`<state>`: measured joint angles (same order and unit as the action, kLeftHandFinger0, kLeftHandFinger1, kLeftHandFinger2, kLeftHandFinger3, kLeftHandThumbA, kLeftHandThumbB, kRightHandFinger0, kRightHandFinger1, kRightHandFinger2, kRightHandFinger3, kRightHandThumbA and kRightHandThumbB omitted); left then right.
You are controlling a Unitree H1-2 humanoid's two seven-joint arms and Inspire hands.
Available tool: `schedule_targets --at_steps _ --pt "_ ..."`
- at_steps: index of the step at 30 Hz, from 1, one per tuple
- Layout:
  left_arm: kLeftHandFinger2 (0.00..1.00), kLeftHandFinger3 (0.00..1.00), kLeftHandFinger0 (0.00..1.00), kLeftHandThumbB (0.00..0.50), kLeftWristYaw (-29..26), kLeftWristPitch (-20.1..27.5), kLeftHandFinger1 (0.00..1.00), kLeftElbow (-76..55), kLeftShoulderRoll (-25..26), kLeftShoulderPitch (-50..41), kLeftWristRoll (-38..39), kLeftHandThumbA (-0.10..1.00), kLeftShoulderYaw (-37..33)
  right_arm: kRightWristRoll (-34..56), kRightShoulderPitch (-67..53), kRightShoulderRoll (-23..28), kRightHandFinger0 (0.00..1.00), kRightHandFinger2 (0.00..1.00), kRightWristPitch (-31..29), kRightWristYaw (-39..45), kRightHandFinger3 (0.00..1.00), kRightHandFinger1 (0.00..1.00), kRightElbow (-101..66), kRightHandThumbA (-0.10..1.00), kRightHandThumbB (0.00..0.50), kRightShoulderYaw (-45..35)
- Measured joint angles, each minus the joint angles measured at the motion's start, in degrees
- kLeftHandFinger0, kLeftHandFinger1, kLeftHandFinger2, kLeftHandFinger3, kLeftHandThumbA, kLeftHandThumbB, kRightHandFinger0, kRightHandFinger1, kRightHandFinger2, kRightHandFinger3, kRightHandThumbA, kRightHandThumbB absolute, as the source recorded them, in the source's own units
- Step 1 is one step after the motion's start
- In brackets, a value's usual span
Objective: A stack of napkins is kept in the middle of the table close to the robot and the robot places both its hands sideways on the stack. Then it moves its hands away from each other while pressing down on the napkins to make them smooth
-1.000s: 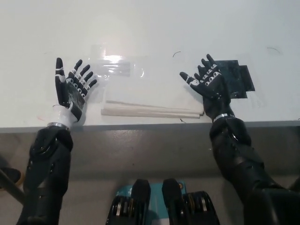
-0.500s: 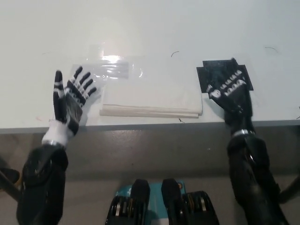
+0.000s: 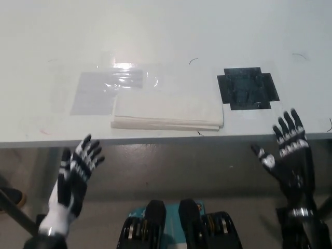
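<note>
Both hands spread wide, empty, off the worktop (image 3: 166, 31): left hand (image 3: 75, 179) and right hand (image 3: 288, 155) flanked the napkins (image 3: 168, 109); next should meet edge-down at mid-stack, pressing evenly outward.

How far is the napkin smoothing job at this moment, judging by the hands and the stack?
Looks done: the napkin stack lies flat and tidy near the table's front edge. In hand: nothing; the left hand and right hand are both open, off the table and near its edge, one on each side. Left: apparently nothing, unless another pass is wanted.
</note>
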<state>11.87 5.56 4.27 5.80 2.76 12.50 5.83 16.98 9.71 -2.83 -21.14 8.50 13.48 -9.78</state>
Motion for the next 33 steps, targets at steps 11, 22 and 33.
schedule_targets --at_steps 11,22,33 --pt "1.0 1.0 1.0 0.32 1.06 8.3 1.0 -9.51 1.32 -12.24 -5.64 1.0 -5.37 -2.47 -12.46 2.06 1.0 1.0 -0.11 1.67 1.0 1.0 -12.74 1.0 0.281 8.77" --pt "1.0 1.0 1.0 0.313 1.05 10.36 1.0 -4.26 2.33 -8.81 -6.89 1.0 -5.38 -4.54 -9.82 3.58 1.0 1.0 -0.49 1.76 1.0 1.0 -8.11 1.0 0.253 9.64" --pt "1.0 1.0 1.0 0.283 1.05 10.37 1.0 -4.08 2.46 -8.72 -6.92 1.0 -5.36 -5.37 -9.63 3.58 1.0 1.0 -0.51 1.66 1.0 1.0 -6.9 1.0 0.225 9.7"
